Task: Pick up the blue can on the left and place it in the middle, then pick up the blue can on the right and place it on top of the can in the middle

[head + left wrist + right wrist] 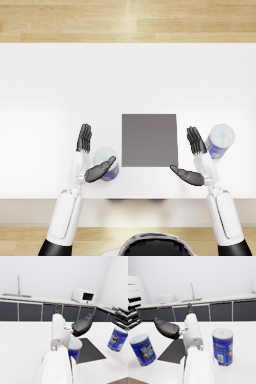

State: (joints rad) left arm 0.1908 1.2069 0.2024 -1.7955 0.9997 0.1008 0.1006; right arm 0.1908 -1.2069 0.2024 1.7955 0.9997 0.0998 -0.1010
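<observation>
Head view. White table (50, 90) with a dark grey square mat (149, 139) at centre. Left hand (92, 157) sits at about 8 o'clock from the mat, fingers spread, holding nothing; its thumb crosses the lid of the left blue can (107, 161), which stands just off the mat's lower left corner, its side mostly hidden by the hand. Right hand (195, 159) at 4 o'clock from the mat, fingers likewise apart and empty. The right blue can (220, 140) stands upright just beyond the right hand's fingers, near 3 o'clock; contact cannot be told. No label is readable from above.

Left wrist view. The forearm covers much of the left blue can (75, 349); only part of the lid and a strip of blue show. The right blue can (118, 339) carries white lettering, roughly "…ster …hef".

Right wrist view. The right blue can (222, 346) shows a small pale label panel, illegible. The left blue can (143, 349) reads roughly "Mas…", the rest turned away.
</observation>
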